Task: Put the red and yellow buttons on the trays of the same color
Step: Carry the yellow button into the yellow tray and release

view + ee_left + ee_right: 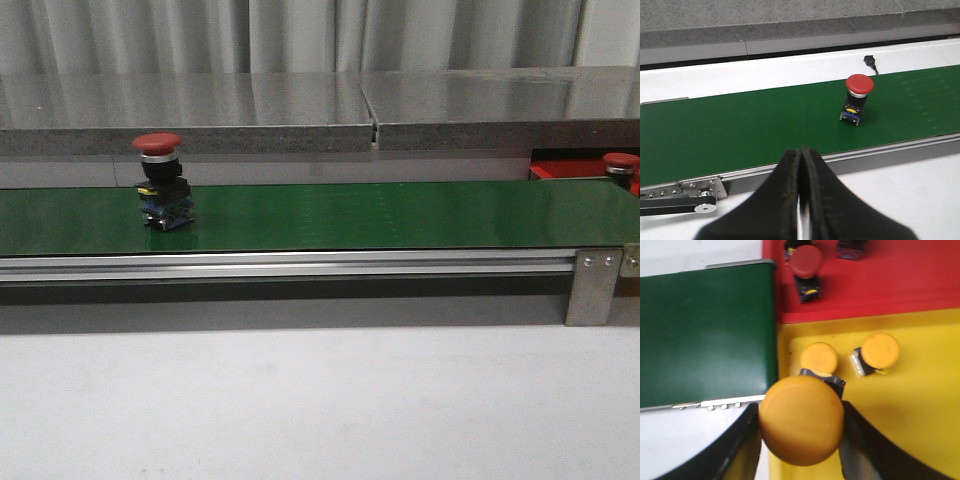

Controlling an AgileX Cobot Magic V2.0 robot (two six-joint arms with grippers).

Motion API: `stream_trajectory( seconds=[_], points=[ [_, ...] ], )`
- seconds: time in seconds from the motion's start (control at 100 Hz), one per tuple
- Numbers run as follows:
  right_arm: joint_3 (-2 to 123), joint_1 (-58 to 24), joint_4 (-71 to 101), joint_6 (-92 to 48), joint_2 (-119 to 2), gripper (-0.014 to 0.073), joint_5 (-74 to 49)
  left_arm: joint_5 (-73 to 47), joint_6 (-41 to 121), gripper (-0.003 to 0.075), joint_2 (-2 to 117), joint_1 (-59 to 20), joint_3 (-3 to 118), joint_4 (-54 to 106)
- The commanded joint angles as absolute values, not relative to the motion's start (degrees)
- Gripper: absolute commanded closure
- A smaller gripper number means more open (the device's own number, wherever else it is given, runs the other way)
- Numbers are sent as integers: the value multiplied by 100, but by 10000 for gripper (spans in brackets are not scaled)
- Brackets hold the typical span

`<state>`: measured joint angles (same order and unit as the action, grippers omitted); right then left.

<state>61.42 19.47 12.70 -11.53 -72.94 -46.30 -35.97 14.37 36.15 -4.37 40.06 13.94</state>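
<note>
Jaws of the right gripper (801, 432) are clamped on a yellow domed push button (801, 420) over the yellow plastic tray (920, 405), so release comes next, while the left gripper (801, 200), pressed together, must open for the red-capped button (859, 96) upper right on the green belt (740, 130).

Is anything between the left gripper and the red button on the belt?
Nothing visible. The left gripper, fingers shut, hangs over the near edge of the green belt; only bare belt lies between it and the upright red button.
</note>
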Motion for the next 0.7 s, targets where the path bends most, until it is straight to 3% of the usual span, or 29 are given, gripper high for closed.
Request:
stream_trajectory(
  seconds=[0.0, 0.19, 0.69],
  points=[
    [6100, 2319, 1307, -1073, -7195, 464, -4059, -3189, 1441, 739, 3622, -485, 4158, 1457],
    [5794, 2886, 1340, -919, -7563, 464, -3735, -3189, 1441, 739, 3622, -485, 4158, 1457],
    [5715, 2908, 1466, -830, -8817, 464, -3261, -3189, 1441, 739, 3622, -485, 4158, 1457]
  ],
)
